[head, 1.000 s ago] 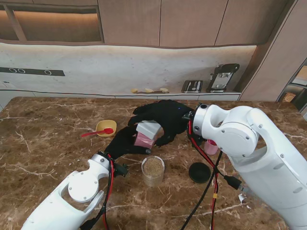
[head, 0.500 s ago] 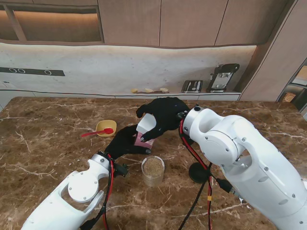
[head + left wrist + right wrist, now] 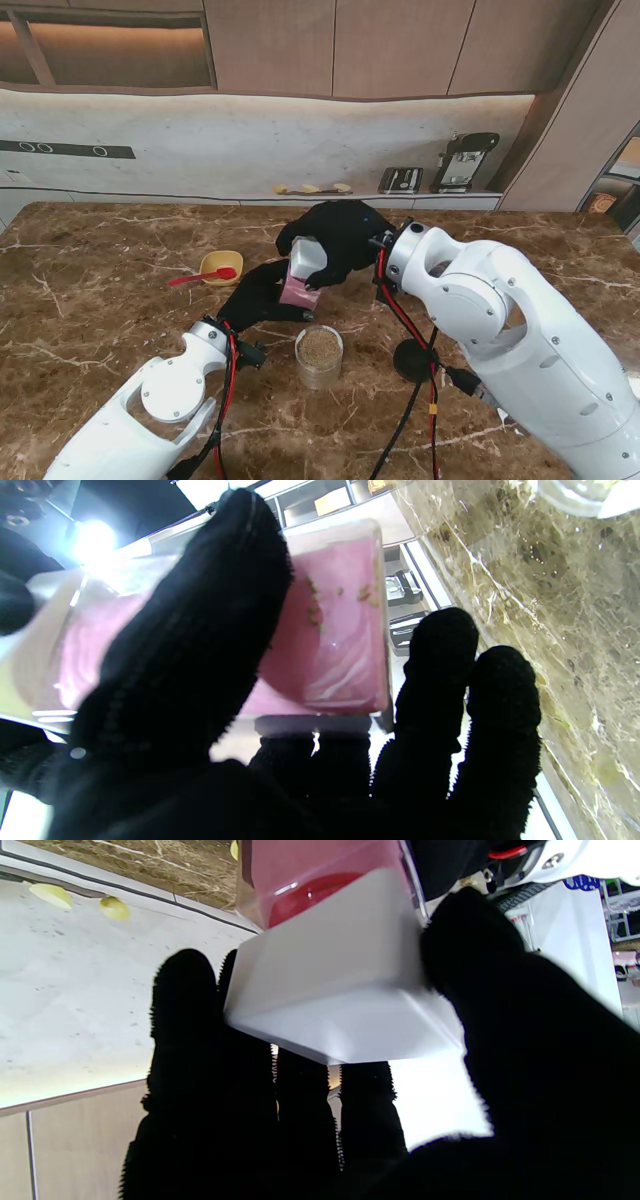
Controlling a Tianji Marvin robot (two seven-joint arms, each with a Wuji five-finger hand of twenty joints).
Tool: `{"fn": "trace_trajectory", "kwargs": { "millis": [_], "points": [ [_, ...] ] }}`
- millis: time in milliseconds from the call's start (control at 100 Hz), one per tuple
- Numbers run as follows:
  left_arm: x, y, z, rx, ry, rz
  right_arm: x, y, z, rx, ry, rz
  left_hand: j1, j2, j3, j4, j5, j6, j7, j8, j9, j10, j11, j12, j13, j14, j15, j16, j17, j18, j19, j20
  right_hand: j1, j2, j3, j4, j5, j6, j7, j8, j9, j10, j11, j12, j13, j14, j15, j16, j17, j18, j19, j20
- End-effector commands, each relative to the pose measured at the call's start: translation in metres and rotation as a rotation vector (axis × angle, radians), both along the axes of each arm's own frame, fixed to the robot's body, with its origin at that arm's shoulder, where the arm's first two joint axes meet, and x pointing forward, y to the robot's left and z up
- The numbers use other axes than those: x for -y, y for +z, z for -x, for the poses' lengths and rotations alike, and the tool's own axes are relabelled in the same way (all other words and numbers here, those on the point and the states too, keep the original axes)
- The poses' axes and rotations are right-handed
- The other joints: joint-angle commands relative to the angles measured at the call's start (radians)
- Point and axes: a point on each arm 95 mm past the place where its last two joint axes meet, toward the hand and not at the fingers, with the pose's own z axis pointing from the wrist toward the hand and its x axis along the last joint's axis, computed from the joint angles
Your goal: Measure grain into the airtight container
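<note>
Both hands are gripping the pink container above the bench: left hand holding the body, right hand clamping the white lid. Grain jar is sitting nearer to me, just right of the left hand.

**A home kitchen, seen from the worktop**

A kitchen is what is shown here. A brown marble worktop is spread beneath the right hand and well out to both sides of it. Beyond that hand, a pale stone backsplash is lit from under wooden wall cabinets. On the ledge past the fingers, small countertop appliances are parked. A yellow bowl with a red spoon is set off to the hand's left.
</note>
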Motion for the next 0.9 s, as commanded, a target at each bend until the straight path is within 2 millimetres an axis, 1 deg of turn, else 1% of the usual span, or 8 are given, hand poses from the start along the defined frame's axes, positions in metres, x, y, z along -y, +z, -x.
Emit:
{"fn": "trace_trajectory", "kwargs": {
  "millis": [0, 60, 220, 330, 420, 520, 660, 890],
  "points": [
    [0.002, -0.001, 0.003, -0.003, -0.003, 0.002, 0.004, -0.004, -0.002, -0.024, -0.005, -0.004, 0.172, 0.446, 0.360, 0.055, 0.385, -0.173, 0.583, 0.088, 0.169, -0.072, 0.359, 0.076, 0.021, -0.041, 0.038, 0.014, 0.006, 0.006, 0.047, 0.024, 0.225, 0.077, 0.244, 0.025, 0.032, -0.024, 0.020, -0.010, 0.077, -0.099, 0.032, 0.029, 0.026, -0.104, 0.077, 0.042, -0.012, -0.072, -0.016, -0.020],
    [0.002, -0.001, 0.003, -0.002, -0.003, 0.003, 0.007, -0.002, -0.003, -0.026, -0.007, -0.014, 0.173, 0.446, 0.361, 0.055, 0.384, -0.173, 0.583, 0.088, 0.167, -0.071, 0.359, 0.076, 0.021, -0.040, 0.038, 0.014, 0.005, 0.006, 0.047, 0.025, 0.223, 0.086, 0.243, 0.024, 0.028, -0.025, 0.018, -0.014, 0.073, -0.102, 0.021, 0.029, 0.017, -0.103, 0.070, 0.043, -0.021, -0.070, -0.021, -0.017],
    [0.002, -0.001, 0.004, 0.000, 0.001, 0.008, 0.015, 0.004, -0.007, 0.012, -0.052, -0.072, 0.173, 0.445, 0.362, 0.056, 0.386, -0.171, 0.583, 0.089, 0.168, -0.071, 0.360, 0.076, 0.021, -0.041, 0.038, 0.014, 0.003, 0.007, 0.045, 0.024, 0.167, 0.077, 0.248, 0.030, 0.028, -0.021, 0.019, -0.023, 0.075, -0.100, 0.012, 0.031, 0.013, -0.109, 0.064, 0.046, -0.029, -0.070, -0.028, -0.007],
    [0.000, -0.001, 0.005, 0.005, 0.005, 0.008, 0.027, 0.011, -0.012, 0.042, -0.117, -0.088, 0.173, 0.446, 0.362, 0.056, 0.386, -0.172, 0.583, 0.089, 0.168, -0.072, 0.360, 0.076, 0.020, -0.040, 0.037, 0.014, 0.003, 0.006, 0.045, 0.025, 0.132, 0.087, 0.251, 0.048, 0.024, -0.016, 0.015, -0.030, 0.073, -0.097, 0.008, 0.026, 0.007, -0.111, 0.064, 0.044, -0.036, -0.067, -0.035, 0.001],
    [-0.002, 0.000, 0.006, 0.012, 0.010, 0.009, 0.038, 0.013, -0.019, 0.073, -0.193, -0.095, 0.172, 0.446, 0.362, 0.056, 0.386, -0.172, 0.583, 0.089, 0.168, -0.074, 0.360, 0.076, 0.020, -0.041, 0.037, 0.014, 0.003, 0.006, 0.045, 0.025, 0.140, 0.086, 0.243, 0.041, 0.032, -0.011, 0.020, -0.033, 0.080, -0.091, 0.015, 0.031, 0.014, -0.110, 0.078, 0.050, -0.034, -0.066, -0.033, 0.012],
    [-0.005, 0.002, 0.008, 0.020, 0.019, 0.010, 0.049, 0.011, -0.030, 0.095, -0.273, -0.063, 0.172, 0.445, 0.362, 0.055, 0.384, -0.173, 0.582, 0.089, 0.168, -0.073, 0.359, 0.076, 0.020, -0.042, 0.037, 0.014, 0.004, 0.004, 0.045, 0.025, 0.133, 0.081, 0.243, 0.045, 0.037, -0.010, 0.024, -0.033, 0.084, -0.090, 0.016, 0.032, 0.015, -0.109, 0.081, 0.049, -0.034, -0.067, -0.032, 0.016],
    [-0.010, 0.002, 0.011, 0.028, 0.030, 0.013, 0.059, -0.005, -0.046, 0.084, -0.367, -0.014, 0.171, 0.446, 0.361, 0.055, 0.384, -0.172, 0.582, 0.089, 0.169, -0.074, 0.360, 0.076, 0.020, -0.042, 0.037, 0.014, 0.005, 0.003, 0.046, 0.025, 0.132, 0.075, 0.246, 0.046, 0.039, -0.007, 0.026, -0.034, 0.084, -0.088, 0.017, 0.033, 0.014, -0.108, 0.086, 0.048, -0.033, -0.066, -0.032, 0.021],
    [-0.016, 0.006, 0.017, 0.051, 0.041, 0.013, 0.061, -0.052, -0.067, 0.031, -0.417, 0.123, 0.170, 0.444, 0.363, 0.055, 0.386, -0.174, 0.583, 0.089, 0.171, -0.073, 0.360, 0.075, 0.024, -0.044, 0.038, 0.013, 0.008, 0.004, 0.046, 0.024, 0.113, 0.083, 0.252, 0.055, 0.033, -0.008, 0.024, -0.038, 0.075, -0.089, 0.015, 0.026, 0.004, -0.112, 0.085, 0.039, -0.040, -0.065, -0.036, 0.027]
  ]
}}
